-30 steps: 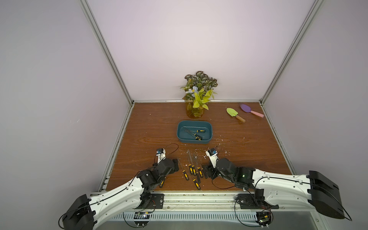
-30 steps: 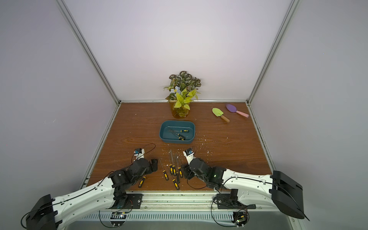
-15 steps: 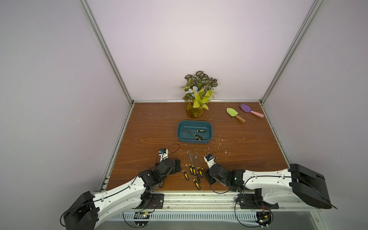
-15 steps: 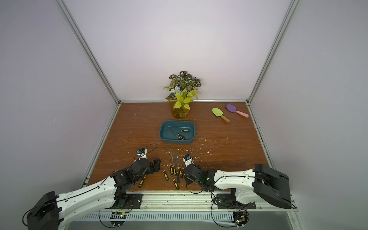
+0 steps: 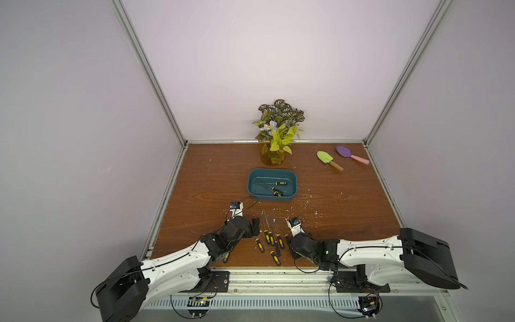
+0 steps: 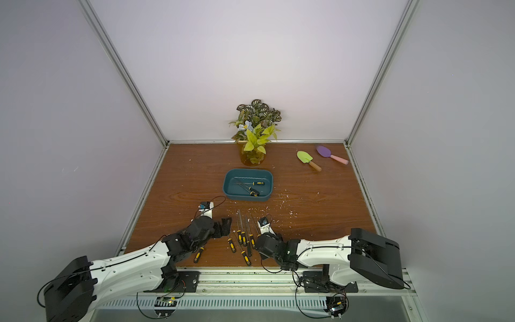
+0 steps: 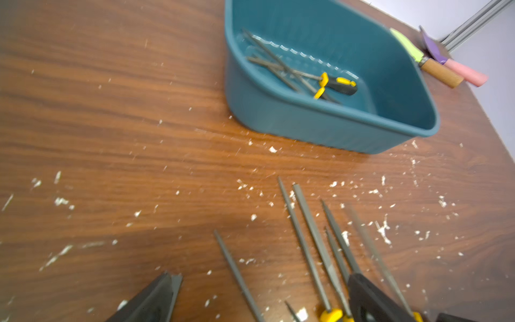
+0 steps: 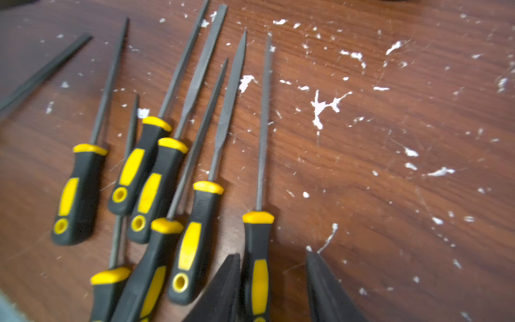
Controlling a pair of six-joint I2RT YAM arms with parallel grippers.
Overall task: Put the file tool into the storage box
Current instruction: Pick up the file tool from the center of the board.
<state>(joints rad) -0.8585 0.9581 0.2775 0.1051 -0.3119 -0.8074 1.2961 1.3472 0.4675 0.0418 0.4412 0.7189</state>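
Several file tools (image 8: 200,156) with black and yellow handles lie side by side on the wooden table near its front edge, seen in both top views (image 5: 271,239) (image 6: 245,241). My right gripper (image 8: 271,254) straddles the handle of the outermost file (image 8: 257,251). One finger touches the handle and the other stands apart from it, so the gripper is open. My left gripper (image 7: 262,276) is open and low over the file shafts (image 7: 312,234), holding nothing. The teal storage box (image 5: 271,198) stands mid-table with three files (image 5: 274,187) inside.
An amber vase with a plant (image 5: 273,156) stands behind the box. A green trowel (image 5: 328,159) and a purple trowel (image 5: 351,155) lie at the back right. White chips (image 5: 306,198) litter the wood. One more file (image 5: 226,258) lies under my left arm.
My right gripper has moved back toward the table's front edge and down onto the file handles, with its jaws narrowing around one handle. The left arm has shifted right and a little forward, toward the files.
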